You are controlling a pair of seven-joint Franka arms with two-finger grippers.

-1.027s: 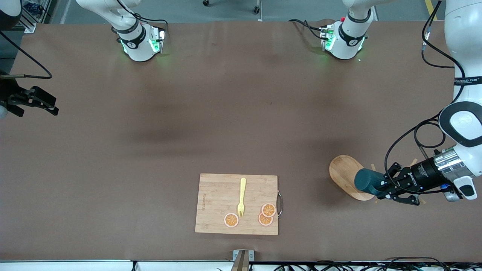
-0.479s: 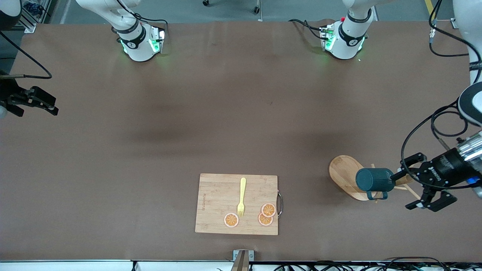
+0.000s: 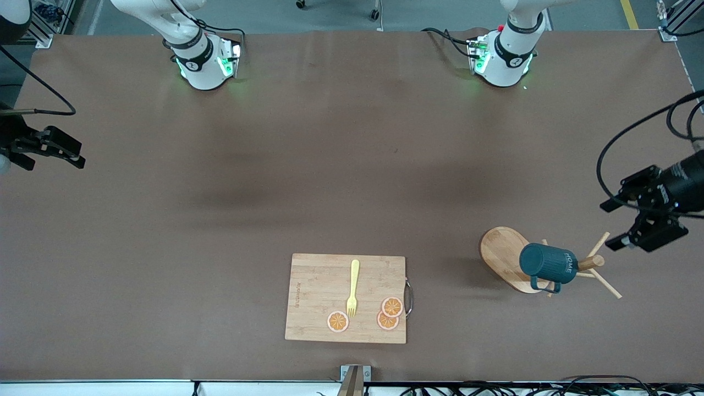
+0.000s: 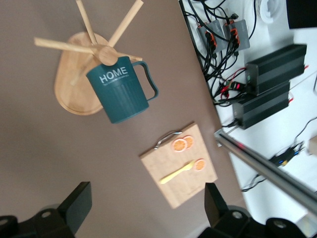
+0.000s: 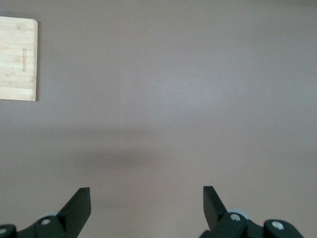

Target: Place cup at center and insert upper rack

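The dark teal cup [image 3: 547, 264] with white "HOME" lettering hangs on the wooden upper rack [image 3: 501, 253], up against its post among the thin pegs, handle turned toward the front camera. The left wrist view shows the cup [image 4: 121, 91] over the rack's oval base [image 4: 69, 89]. My left gripper [image 3: 615, 224] is open and empty in the air, apart from the cup, toward the left arm's end of the table. In its own view the left gripper [image 4: 146, 198] holds nothing. My right gripper [image 3: 77, 154] waits open over the right arm's end, and the right gripper [image 5: 146, 196] has only bare table under it.
A rectangular cutting board [image 3: 345, 298] with a yellow fork [image 3: 352, 289] and orange slices [image 3: 388, 313] lies near the table's front edge. The left wrist view shows the table edge with cables and black boxes [image 4: 267, 84] past it.
The left gripper opened, let go of the cup and drew away from it toward the left arm's end. The cup stayed on the rack. The right arm has not moved.
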